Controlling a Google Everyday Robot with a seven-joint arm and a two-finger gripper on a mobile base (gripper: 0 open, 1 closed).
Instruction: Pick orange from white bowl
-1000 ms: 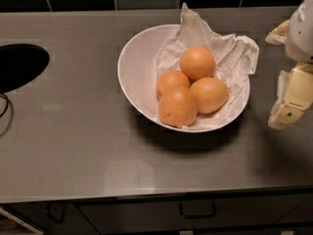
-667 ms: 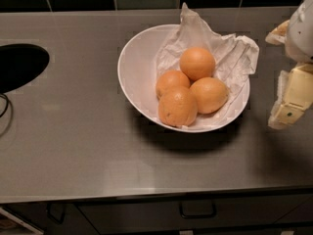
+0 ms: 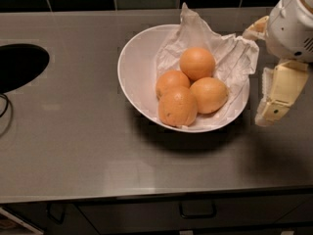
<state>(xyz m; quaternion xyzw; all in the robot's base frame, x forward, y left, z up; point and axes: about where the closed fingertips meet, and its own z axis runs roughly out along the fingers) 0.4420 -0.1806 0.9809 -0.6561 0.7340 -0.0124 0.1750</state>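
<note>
Only the arm has shifted since a second ago, slightly toward the bowl: bowl and fruit sit where they did. At the far left, a dark oval opening [image 3: 19, 65] cuts into the grey counter [image 3: 73, 146], with a thin black cable [image 3: 4, 106] just near of it at the edge. Right of centre stands the white bowl [image 3: 139, 72], lined on its far and right sides with crumpled white paper [image 3: 205, 38]. The orange [image 3: 177, 106], dull and dimpled, lies at the near side of the bowl, touching two of the three brighter oranges [image 3: 197, 63] stacked behind and to its right. Right of the bowl, just beside its rim, hangs the gripper [image 3: 252, 78], released, its cream fingers [image 3: 279, 92] spread apart and grasping nothing. Below the counter's near edge, a drawer handle [image 3: 197, 210] shows.
</note>
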